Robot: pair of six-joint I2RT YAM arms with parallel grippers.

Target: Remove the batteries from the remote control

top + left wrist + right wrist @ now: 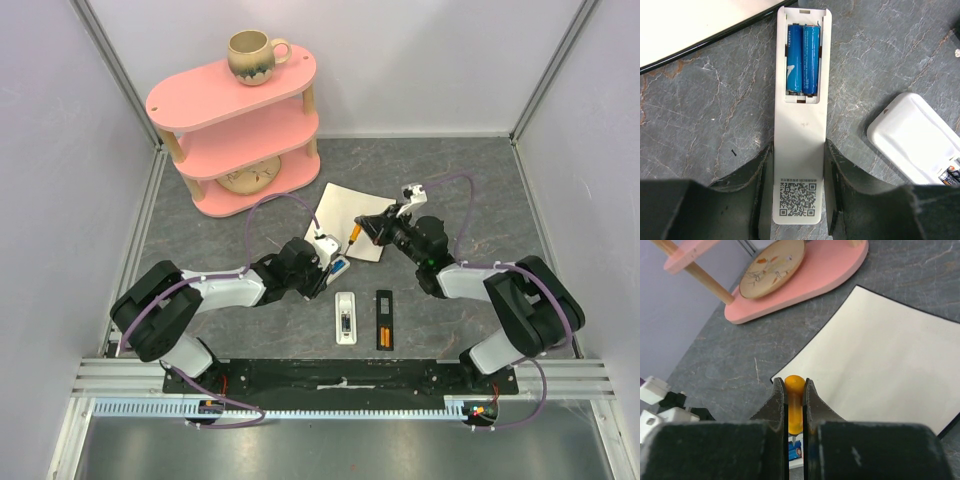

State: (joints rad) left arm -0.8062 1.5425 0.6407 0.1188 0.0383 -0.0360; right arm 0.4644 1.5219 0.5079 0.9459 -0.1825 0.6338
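Observation:
My left gripper [326,262] [799,152] is shut on the lower end of a white remote control [800,125], which lies on the table with its back cover off. Two blue batteries [802,59] sit side by side in its open compartment and also show in the top view [339,268]. My right gripper [374,228] [794,385] is shut on an orange-handled screwdriver [795,407] [355,237]. Its metal tip points down at the blue batteries [796,451], just above them.
A second white remote [345,318] [920,140] and a black remote [384,320] holding orange batteries lie near the front. A white sheet [352,212] [880,355] lies behind the grippers. A pink three-tier shelf [235,120] with a mug [252,55] stands at the back left.

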